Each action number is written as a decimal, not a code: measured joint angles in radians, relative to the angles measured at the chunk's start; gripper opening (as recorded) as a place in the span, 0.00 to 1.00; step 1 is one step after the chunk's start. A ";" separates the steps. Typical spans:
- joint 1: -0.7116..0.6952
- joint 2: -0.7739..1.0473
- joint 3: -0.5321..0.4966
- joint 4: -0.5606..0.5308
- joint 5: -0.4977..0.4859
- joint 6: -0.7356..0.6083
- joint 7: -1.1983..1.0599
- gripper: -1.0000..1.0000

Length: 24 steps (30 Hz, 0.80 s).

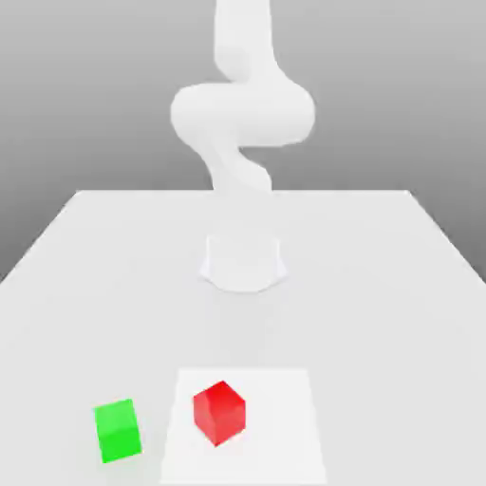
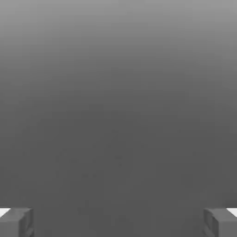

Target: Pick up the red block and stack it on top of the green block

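Note:
The red block (image 1: 219, 413) sits on the white table near its front edge, turned slightly so one corner faces forward. To the exterior view's left of it, a short gap away, rests the green block (image 1: 118, 430). The two cubes do not touch. In the hand view my gripper (image 2: 118, 222) is open, its two grey fingertips (image 2: 16, 222) far apart with nothing between them, against plain grey background.
The arm's white base (image 1: 243, 261) stands at the middle of the table (image 1: 380, 285), and its links rise out of the picture. A brighter square patch (image 1: 285, 427) on the table lies under the red block.

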 joint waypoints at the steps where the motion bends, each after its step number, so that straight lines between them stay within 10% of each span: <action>1: 0.012 0.040 -0.014 -0.017 0.000 0.021 -0.035 0.50; 24: 0.091 0.876 -0.142 -0.326 0.095 0.485 -0.752 0.50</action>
